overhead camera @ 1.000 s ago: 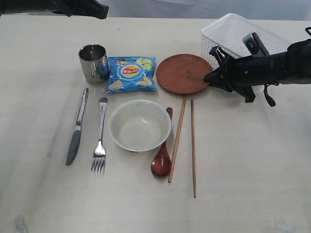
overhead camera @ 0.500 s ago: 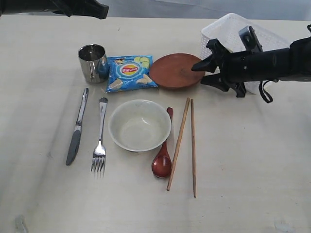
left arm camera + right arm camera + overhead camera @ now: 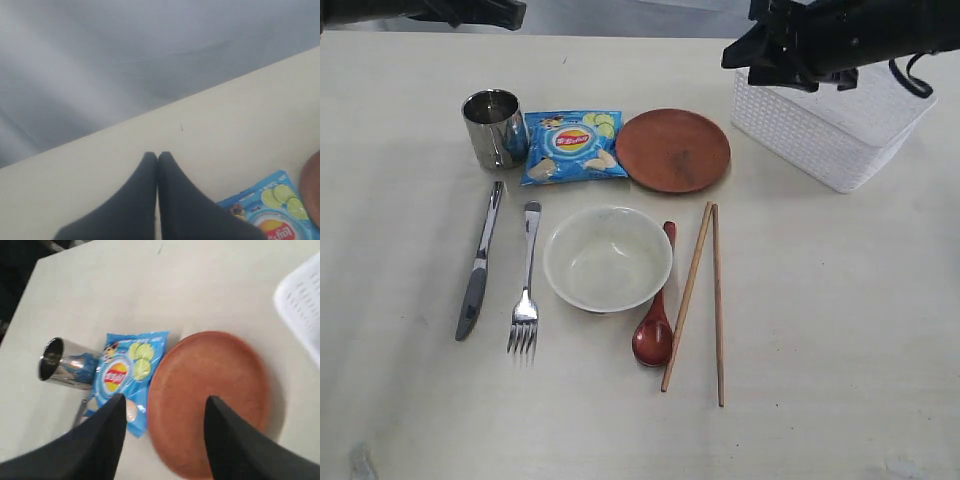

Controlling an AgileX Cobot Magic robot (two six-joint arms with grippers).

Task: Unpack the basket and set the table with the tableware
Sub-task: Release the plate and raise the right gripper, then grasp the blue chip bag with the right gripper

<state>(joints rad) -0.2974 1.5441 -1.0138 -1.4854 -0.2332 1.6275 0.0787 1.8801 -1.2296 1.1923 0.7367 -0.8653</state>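
Note:
The tableware lies on the table [image 3: 840, 320]: steel cup [image 3: 492, 128], brown plate [image 3: 672, 150], cream bowl [image 3: 607, 258], knife [image 3: 480, 262], fork [image 3: 526, 285], red-brown spoon [image 3: 654, 325] and two chopsticks [image 3: 718, 300]. At the far right stands the white basket [image 3: 830, 125]. My right gripper [image 3: 738, 58] hovers open and empty by the basket's far left corner. In the right wrist view the right gripper [image 3: 166, 399] looks down on the plate [image 3: 215, 385] and cup [image 3: 62, 365]. My left gripper [image 3: 157, 156] is shut and empty at the far left edge.
A blue snack packet [image 3: 572, 148] lies between cup and plate, touching both. The basket's interior is partly hidden by the right arm. The left arm [image 3: 470, 12] stays along the far edge.
My right gripper opened, released the plate and lifted back toward the basket. The plate, packet and cup ended slightly further left.

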